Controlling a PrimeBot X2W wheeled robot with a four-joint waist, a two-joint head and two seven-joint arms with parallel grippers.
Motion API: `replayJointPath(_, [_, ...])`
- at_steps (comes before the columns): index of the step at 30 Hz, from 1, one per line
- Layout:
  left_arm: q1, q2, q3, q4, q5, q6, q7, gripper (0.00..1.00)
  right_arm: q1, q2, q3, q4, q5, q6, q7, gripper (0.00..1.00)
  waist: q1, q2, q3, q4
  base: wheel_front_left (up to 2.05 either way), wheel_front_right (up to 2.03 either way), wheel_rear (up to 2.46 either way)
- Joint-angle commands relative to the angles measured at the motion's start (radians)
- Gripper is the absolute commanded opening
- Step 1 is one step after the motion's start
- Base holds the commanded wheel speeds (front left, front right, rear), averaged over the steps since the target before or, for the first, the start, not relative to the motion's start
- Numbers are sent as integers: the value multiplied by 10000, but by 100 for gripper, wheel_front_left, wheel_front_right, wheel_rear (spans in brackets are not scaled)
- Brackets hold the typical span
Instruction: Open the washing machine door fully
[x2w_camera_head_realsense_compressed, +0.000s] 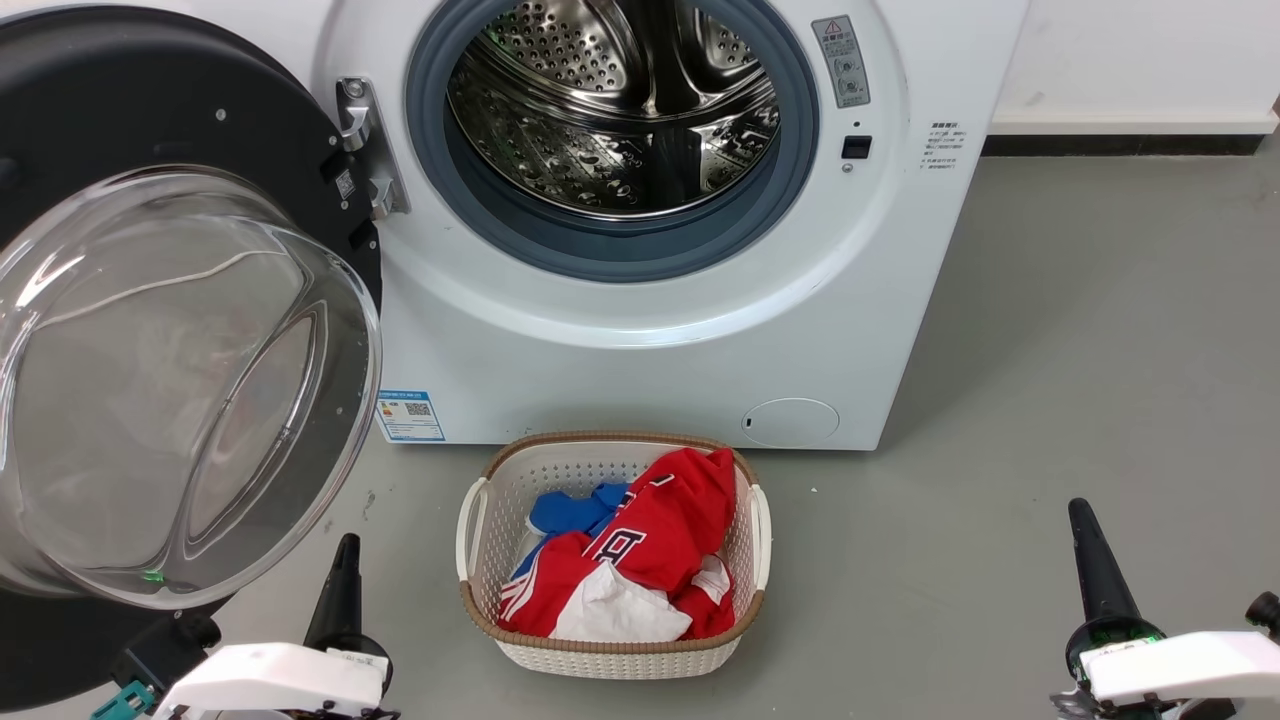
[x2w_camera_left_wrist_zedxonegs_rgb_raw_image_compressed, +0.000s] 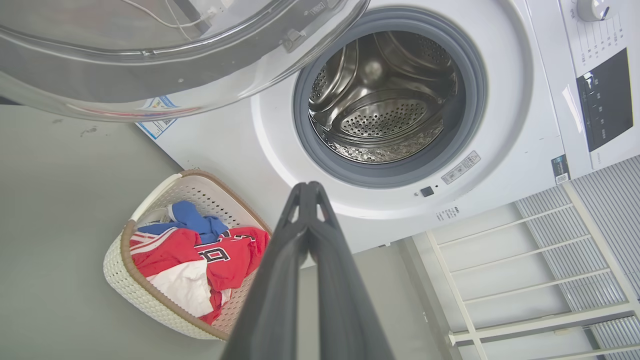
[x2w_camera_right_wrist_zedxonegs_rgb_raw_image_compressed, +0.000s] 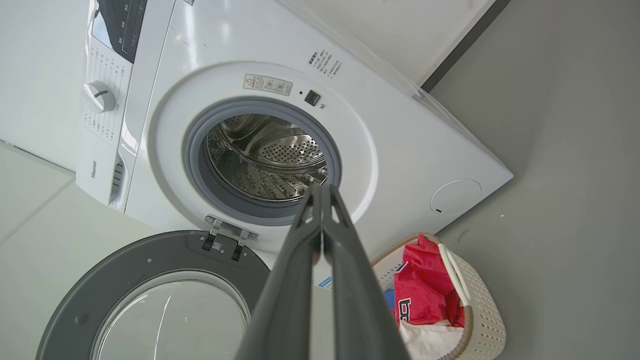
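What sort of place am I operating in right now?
Likely a laundry corner, perhaps a test room: a white front-loading washing machine with its door swung open, a basket of clothes before it, and a bare grey floor.

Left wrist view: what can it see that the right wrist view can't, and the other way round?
Extra in the left wrist view: the shut left gripper and a white wire rack beside the machine. Extra in the right wrist view: the shut right gripper, the round cap low on the machine's front and the door hinge. Both share the washing machine, its steel drum, the open washing machine door, and the laundry basket holding a red jersey.
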Motion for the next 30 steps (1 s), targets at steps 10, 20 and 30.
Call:
replayJointPath(10, [-388,13,123,35,-1318,-123,299,0,-466,-78,-62,191,1288,1,292,0,0,0,5,-17,0,0,0])
replayJointPath(20, [-539,9,189,116,-2260,-199,526,0,-669,-71,-105,389,2182,1,529,0,0,0,9,-31,0,0,0])
replayJointPath(30, [-695,5,255,202,-3237,-268,765,0,-867,-56,-160,596,3121,1,776,0,0,0,14,-48,0,0,0])
